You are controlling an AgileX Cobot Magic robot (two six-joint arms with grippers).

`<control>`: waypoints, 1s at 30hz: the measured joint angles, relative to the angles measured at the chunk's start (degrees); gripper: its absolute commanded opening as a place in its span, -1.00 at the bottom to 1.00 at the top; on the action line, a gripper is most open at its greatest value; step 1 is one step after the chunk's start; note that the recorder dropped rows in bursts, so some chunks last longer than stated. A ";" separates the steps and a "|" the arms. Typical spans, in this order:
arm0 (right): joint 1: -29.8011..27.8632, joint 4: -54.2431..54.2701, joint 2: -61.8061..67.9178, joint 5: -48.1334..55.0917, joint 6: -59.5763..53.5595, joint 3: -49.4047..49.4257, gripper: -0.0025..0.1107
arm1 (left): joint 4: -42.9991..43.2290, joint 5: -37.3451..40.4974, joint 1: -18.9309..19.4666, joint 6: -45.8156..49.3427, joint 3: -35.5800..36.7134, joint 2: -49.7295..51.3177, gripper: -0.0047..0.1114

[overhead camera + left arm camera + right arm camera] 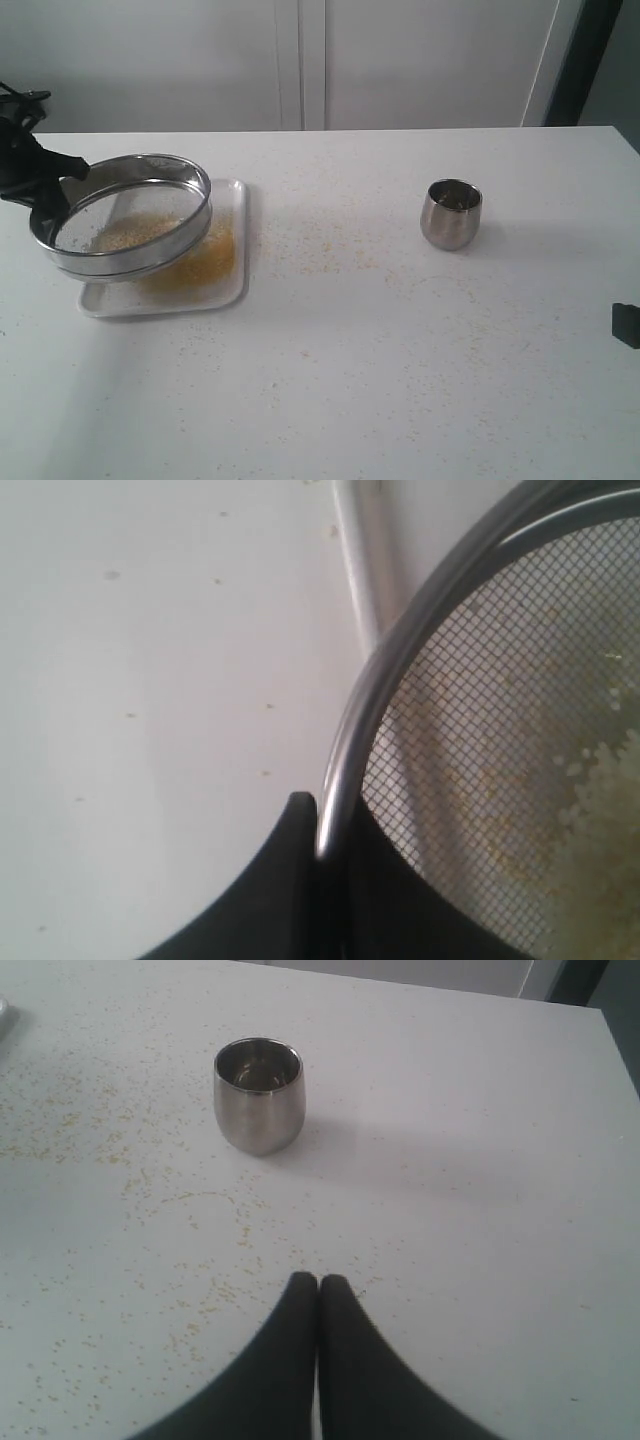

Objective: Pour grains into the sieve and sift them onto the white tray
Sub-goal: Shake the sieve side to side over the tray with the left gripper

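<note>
The sieve (125, 215) hangs tilted above the white tray (232, 190), gripped at its left rim by my left gripper (48, 200), which is shut on the steel ring (345, 750). Whitish grains (600, 810) lie on the mesh; a yellow-tan heap of grains (205, 262) lies on the tray beneath. My right gripper (318, 1282) is shut and holds nothing, well above the table on the near side of the steel cup (259, 1095). Only a dark corner of it (626, 325) shows at the exterior view's right edge.
The small steel cup (450, 213) stands upright right of centre on the white table (400, 380). Spilled granules (320, 245) speckle the table between tray and cup and around my right gripper (150, 1200).
</note>
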 measured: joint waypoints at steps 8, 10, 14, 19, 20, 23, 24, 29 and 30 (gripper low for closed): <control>0.00 0.00 0.00 0.00 0.00 0.00 -0.96 | -2.73 -0.65 -1.47 -2.08 0.00 0.00 -0.92; 0.00 0.00 0.00 0.00 0.00 0.00 -0.96 | -4.31 -2.08 -1.08 -1.51 0.00 0.00 -0.92; 0.00 0.00 0.00 0.00 0.00 0.00 -0.96 | 0.62 -1.42 -3.28 0.13 -0.21 0.00 -0.92; 0.00 0.00 0.00 0.00 0.00 0.00 -0.96 | 1.14 -0.91 -1.72 -5.89 -0.21 0.00 -0.92; 0.00 0.00 0.00 0.00 0.00 0.00 -0.96 | 0.10 -0.91 -1.39 -4.51 -0.21 0.00 -0.92; 0.00 0.00 0.00 0.00 0.00 0.00 -0.96 | -0.69 -0.23 -2.30 -0.45 -0.21 0.00 -0.92; 0.00 0.00 0.00 0.00 0.00 0.00 -0.96 | -0.52 -0.07 -2.72 -0.18 -0.21 0.00 -0.92; 0.00 0.00 0.00 0.00 0.00 0.00 -0.96 | -3.63 -0.18 -1.76 -4.19 -0.94 0.00 -0.92; 0.00 0.00 0.00 0.00 0.00 0.00 -0.96 | -4.13 -0.21 -1.62 -3.05 -0.94 0.00 -0.92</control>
